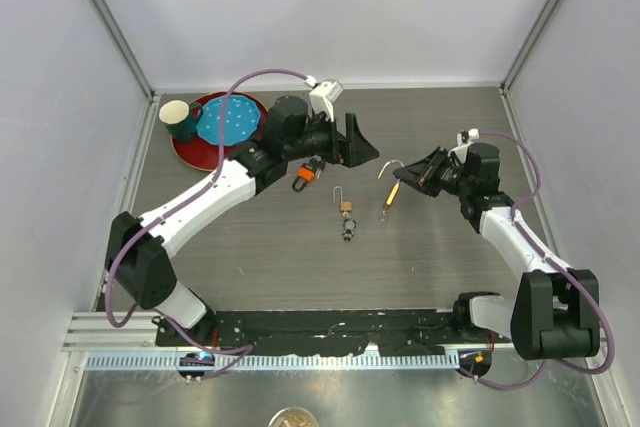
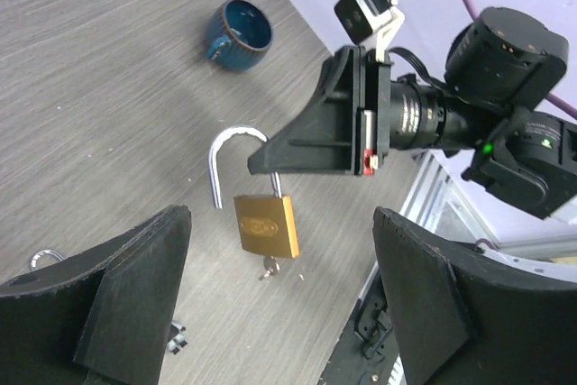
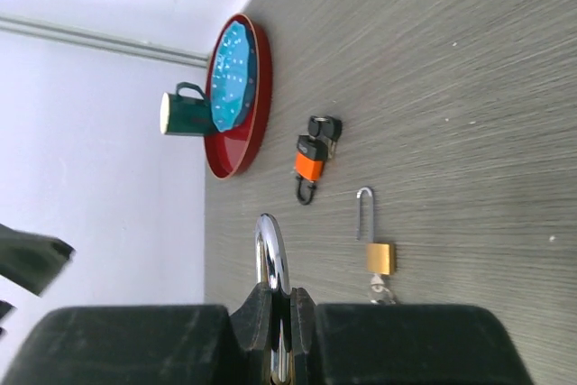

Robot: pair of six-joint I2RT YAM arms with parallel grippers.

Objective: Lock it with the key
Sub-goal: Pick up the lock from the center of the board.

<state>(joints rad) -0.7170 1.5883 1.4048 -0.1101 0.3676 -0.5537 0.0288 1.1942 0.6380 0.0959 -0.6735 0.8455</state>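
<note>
1. Left wrist view, main item: brass padlock [image 2: 266,225], hanging in the air between my two grippers, its shackle [image 2: 225,146] sprung open with the free leg clear of the body
2. Attached: key [image 2: 268,267], small, directly under the body; I judge it seated in the keyhole, though it is too small to be sure
3. My right gripper [image 3: 278,306]: clenched on the long leg of the shackle, jaws pinched together; gripped there so the body and key dangle free for the other arm
4. My left gripper [image 1: 362,147]: released, fingers spread wide, just beside the lock and not touching it; its own view frames the body between the fingers, so I judge it placed to push the body onto the shackle, then work the key
5. Hazard, my estimate: the body may swing on the thin shackle when pushed
6. Lying on the table [image 1: 260,247]: second brass padlock [image 1: 346,208], also open; orange padlock [image 1: 303,178] beside black keys
7. Far left corner, well apart: red plate [image 1: 190,153], teal cup [image 1: 180,122] at its rim
</note>
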